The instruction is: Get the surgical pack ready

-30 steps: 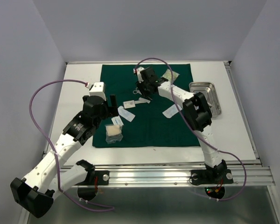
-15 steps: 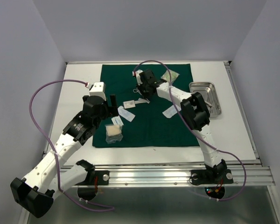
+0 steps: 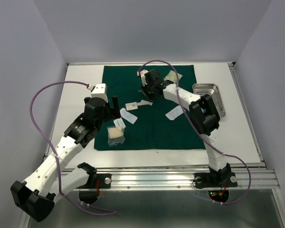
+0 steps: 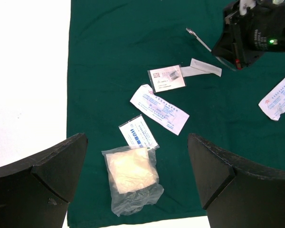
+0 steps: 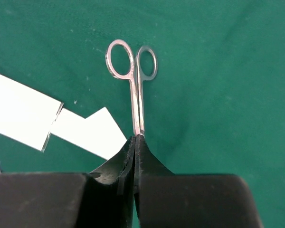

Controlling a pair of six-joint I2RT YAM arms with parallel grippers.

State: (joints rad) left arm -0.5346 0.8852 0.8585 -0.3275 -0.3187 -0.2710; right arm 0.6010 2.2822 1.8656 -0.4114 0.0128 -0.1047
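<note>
A: From above, where does it stand?

B: The right gripper (image 3: 147, 91) is down on the far half of the dark green drape (image 3: 152, 130), its arm reaching across from the right. The steel tray (image 3: 207, 86) sits off the cloth, beside its right edge and well apart from that gripper. The left gripper (image 3: 115, 110) hangs over the drape's near-left part, jaws spread wide with nothing in them.

A: And the left wrist view?

B: Its black fingers (image 4: 52, 178) frame a crinkly clear gauze bag (image 4: 132, 178) holding a soft cream pad. Flat printed packets (image 4: 159, 109) lie beyond it, smooth paper on matt cloth. The scissors (image 4: 198, 39), I think, show as a slim bright tip poking out from under the right gripper.

A: Right wrist?

B: Here it is plain. The fingers are clamped on the scissors (image 5: 137, 107), pinching the thin shank. The two rings point away and the blades are hidden. The scissors seem tipped up, with the rings off the cloth. A white strip (image 5: 88, 134) lies just beside the pinch, on the left.

A: How to do it well?

B: I judge that a fresh grip comes before any lift to the tray. Polished steel is slick and narrow, and the rings' weight hangs beyond the pinch, so the scissors may swivel. Rise straight and slowly, keep the grip firm, and see that the paper strip does not come up too.
</note>
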